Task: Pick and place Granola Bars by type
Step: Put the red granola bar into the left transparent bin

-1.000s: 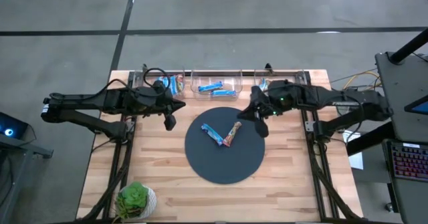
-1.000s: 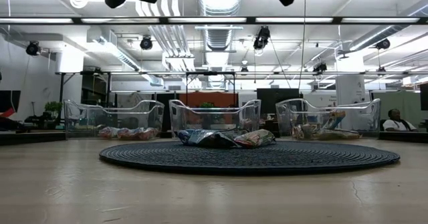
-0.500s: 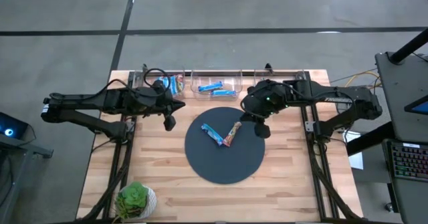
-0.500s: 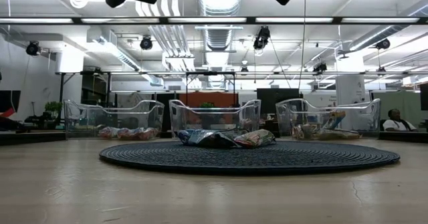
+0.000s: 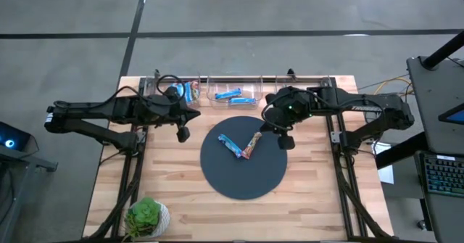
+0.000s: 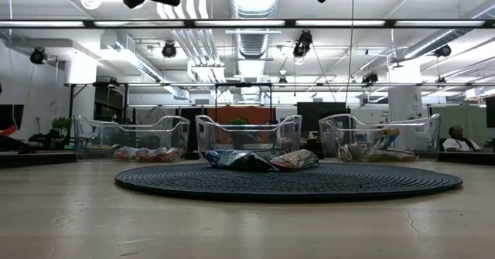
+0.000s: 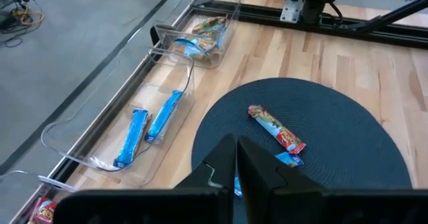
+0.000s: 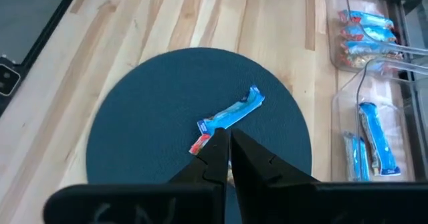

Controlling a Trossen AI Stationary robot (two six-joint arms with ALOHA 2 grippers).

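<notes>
Two Granola Bars lie touching on the dark round mat (image 5: 243, 178): a bright blue one (image 5: 230, 146) and a brown-and-red one (image 5: 251, 146). In the right wrist view the blue bar (image 8: 231, 114) partly covers the other. More bars lie in clear bins at the far edge: blue-and-white ones in the left bin (image 5: 185, 91), bright blue ones in the middle bin (image 5: 235, 95). My left gripper (image 5: 184, 133) hangs shut above the wood left of the mat. My right gripper (image 5: 286, 141) hangs shut over the mat's right rim. Both hold nothing.
A third clear bin (image 6: 379, 135) stands at the far right, partly under my right arm. A small potted plant (image 5: 147, 217) sits at the near left corner. Bare wood (image 5: 319, 199) surrounds the mat on the near side and on both sides.
My right gripper has tipped further downward and rolled about its own axis while staying over the mat's right rim, still shut. The bars have not moved.
</notes>
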